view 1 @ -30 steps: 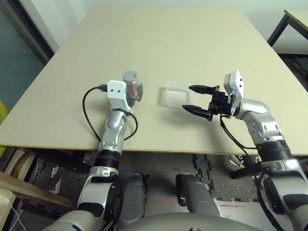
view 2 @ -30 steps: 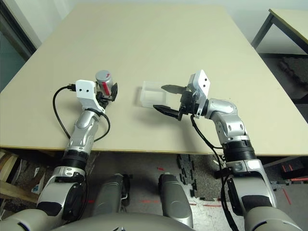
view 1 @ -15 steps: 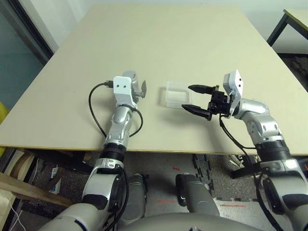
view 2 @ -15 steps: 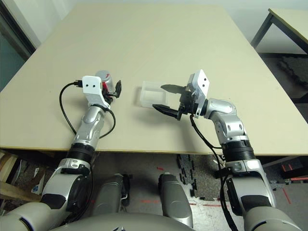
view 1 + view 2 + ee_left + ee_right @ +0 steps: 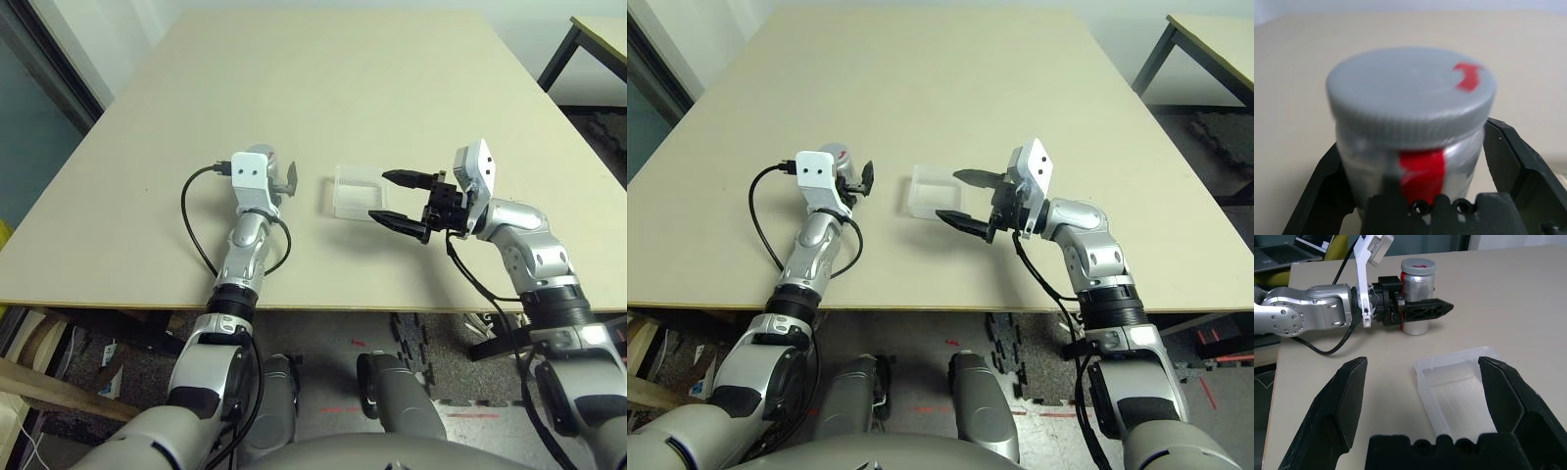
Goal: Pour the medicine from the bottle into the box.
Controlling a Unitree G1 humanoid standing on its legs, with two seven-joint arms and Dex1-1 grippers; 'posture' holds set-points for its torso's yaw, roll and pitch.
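Pale beige tabletop carries everything you are working with, and a second table stands off past its far right corner. Your left gripper has the bottle standing upright between its two black fingers, one on each side of the silver body; the wrist view shows the fingers close against the metal, so you are grasping it. Its grey cap, with the red mark, is on and rises above the fingertips, and a red strip runs down the bottle's side. From the right wrist you can see the bottle's base resting on the table. Your right gripper is spread wide with nothing held. The clear box lies flat on the table between and just ahead of those spread fingers, nearer the one farther from the robot, with neither finger touching it. Bottle and box sit apart, the box lying beyond the left gripper's fingertips toward the right arm.
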